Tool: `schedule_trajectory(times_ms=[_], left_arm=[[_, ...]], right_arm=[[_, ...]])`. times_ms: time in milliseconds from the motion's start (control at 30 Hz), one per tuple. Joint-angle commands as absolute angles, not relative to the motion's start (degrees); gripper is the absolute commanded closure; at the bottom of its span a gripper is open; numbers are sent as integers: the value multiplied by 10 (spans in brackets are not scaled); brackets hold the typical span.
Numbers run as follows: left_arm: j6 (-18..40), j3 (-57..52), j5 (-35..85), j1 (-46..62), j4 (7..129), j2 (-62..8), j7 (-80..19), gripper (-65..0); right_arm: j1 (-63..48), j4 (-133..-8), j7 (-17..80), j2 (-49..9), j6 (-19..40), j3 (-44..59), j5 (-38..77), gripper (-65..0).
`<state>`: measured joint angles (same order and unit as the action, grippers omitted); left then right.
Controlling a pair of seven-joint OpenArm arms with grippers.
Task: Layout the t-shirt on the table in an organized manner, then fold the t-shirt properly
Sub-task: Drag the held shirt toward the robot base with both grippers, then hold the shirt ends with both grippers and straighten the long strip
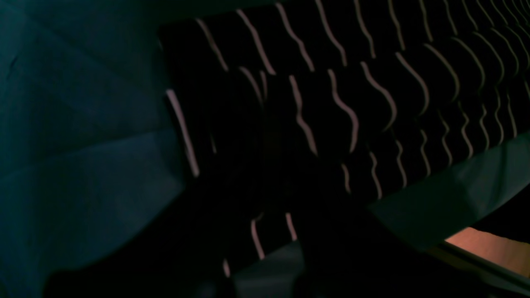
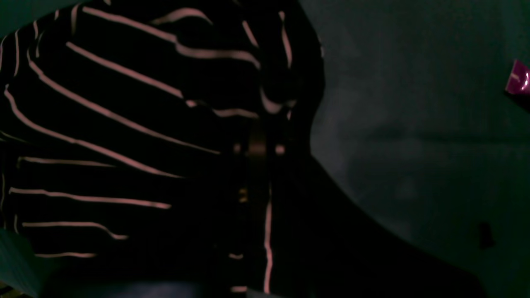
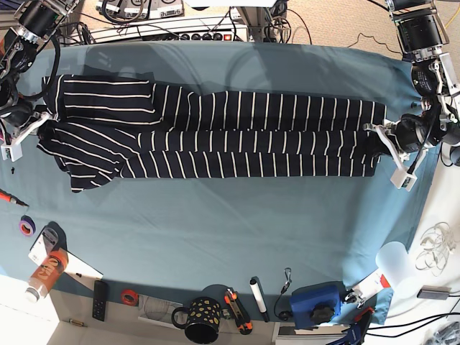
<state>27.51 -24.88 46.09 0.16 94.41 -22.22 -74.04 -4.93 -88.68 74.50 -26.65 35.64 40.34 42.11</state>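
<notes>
The t-shirt (image 3: 230,133), dark navy with thin white stripes, lies stretched in a long band across the far half of the teal table (image 3: 215,230). My left gripper (image 3: 379,135) is shut on its hem end at the right of the base view. At the other end, where a sleeve fans out, my right gripper (image 3: 43,122) is shut on the shoulder. The left wrist view shows rippled striped t-shirt fabric (image 1: 331,103) over the table cloth (image 1: 74,165). In the right wrist view the t-shirt fabric (image 2: 103,136) bunches toward the dark fingers.
Along the near edge stand a dotted black mug (image 3: 203,321), a blue device (image 3: 316,302), a white marker (image 3: 257,296), a red tape roll (image 3: 129,296), a remote (image 3: 101,300) and a can (image 3: 44,273). A power strip (image 3: 172,32) lies behind the table.
</notes>
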Motion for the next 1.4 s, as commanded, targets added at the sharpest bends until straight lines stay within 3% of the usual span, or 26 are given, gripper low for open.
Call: schedule_trajectory(times_ms=[0,300,500,633,667,700,767,833,1100,1367], left_arm=[[277,-253,462,-6,954,-232,-732,0],[269,-253,450,-6,954,-232,-737,0],[300,-253,420,9,954,-232,-733,-3],[289,-253,420,31,954,-232,-705,-279],[275,-253,420,33,954,-232,-698,-321],[262,-253,420,33,954,-232,-693,-343],[254,-253,419,32,954,-232,-689,-348],[255,-253,419,30,954,-232,-689,-348],[192,-253,373,29,931,-232,-681,-348],[218,-253,505,29,833,-232,-729,-348]], right_arm=[[-45,-897,731,-281,356,407,428,0],[-44,-897,736,-281,356,407,453,0],[-45,-897,753,-281,356,407,452,0],[-45,-897,771,-281,361,404,460,0],[-44,-897,782,-281,372,404,467,-1],[-44,-897,795,-281,390,404,482,-67],[-45,-897,800,-281,400,404,503,-200],[-46,-897,800,-281,400,404,516,-253],[-46,-897,800,-281,400,404,544,-253],[-46,-897,791,-281,400,404,544,-253]])
